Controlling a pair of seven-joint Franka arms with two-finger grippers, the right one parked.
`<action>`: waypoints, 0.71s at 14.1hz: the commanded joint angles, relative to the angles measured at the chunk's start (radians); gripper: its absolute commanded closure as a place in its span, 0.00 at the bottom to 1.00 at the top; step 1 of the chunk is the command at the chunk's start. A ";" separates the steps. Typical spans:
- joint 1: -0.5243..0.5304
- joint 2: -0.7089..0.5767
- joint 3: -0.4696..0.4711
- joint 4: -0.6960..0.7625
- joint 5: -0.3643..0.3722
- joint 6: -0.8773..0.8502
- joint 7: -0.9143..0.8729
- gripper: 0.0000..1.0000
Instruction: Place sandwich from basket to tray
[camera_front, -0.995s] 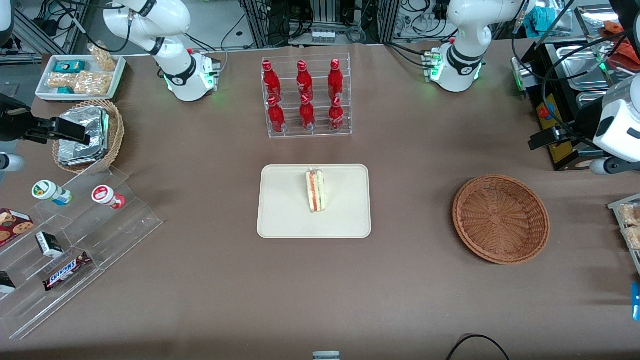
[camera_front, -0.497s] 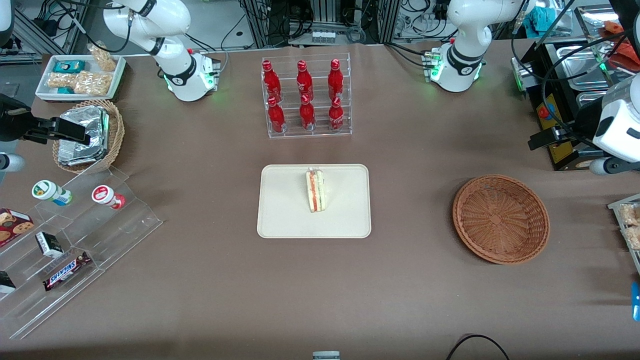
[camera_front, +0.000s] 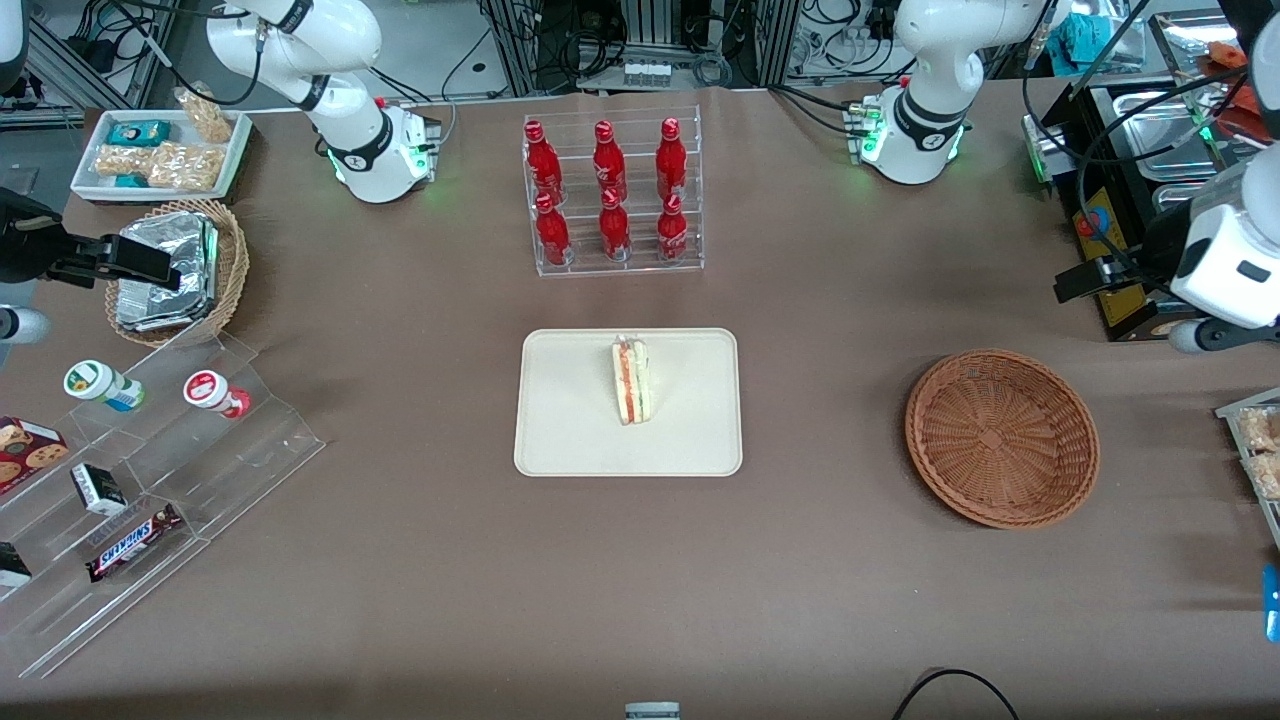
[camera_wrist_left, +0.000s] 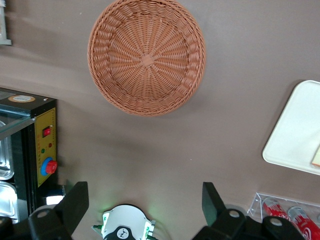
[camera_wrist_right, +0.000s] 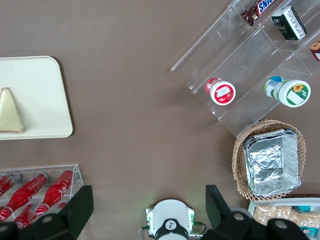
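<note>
So the sandwich (camera_front: 631, 381) is sitting on the tray (camera_front: 570, 420), standing on its edge with the red-orange and green layers facing up; it's roughly mid-tray, a bit toward the bottle rack (camera_front: 612, 192); nothing is touching it.

The gripper (camera_wrist_left: 144, 202) is nowhere near it; it hangs up high at the working arm's end of the table (camera_front: 800, 580), and in the front view you only catch the black bit of it poking out by the edge (camera_front: 1085, 280); fingers (camera_wrist_left: 75, 200) are spread wide apart with nothing between them, which the left wrist view shows plainly.

Relative to that gripper: the basket (camera_front: 1001, 437) is the closest task thing, lower down and nearer the front camera, with nothing inside it; the wrist camera looks straight down into its weave (camera_wrist_left: 146, 56); the tray is well apart from the gripper, off toward the parked arm's end past the basket; only a corner of it shows in the wrist view (camera_wrist_left: 295, 135), with a sliver of the sandwich at its edge (camera_wrist_left: 316, 156).

Sandwich and gripper are well apart, with the basket lying roughly between them.
</note>
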 joint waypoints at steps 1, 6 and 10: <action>0.000 0.011 -0.018 0.023 0.026 -0.002 -0.032 0.00; 0.001 0.011 -0.018 0.025 0.014 -0.002 -0.033 0.00; 0.001 0.013 -0.018 0.025 0.014 -0.002 -0.032 0.00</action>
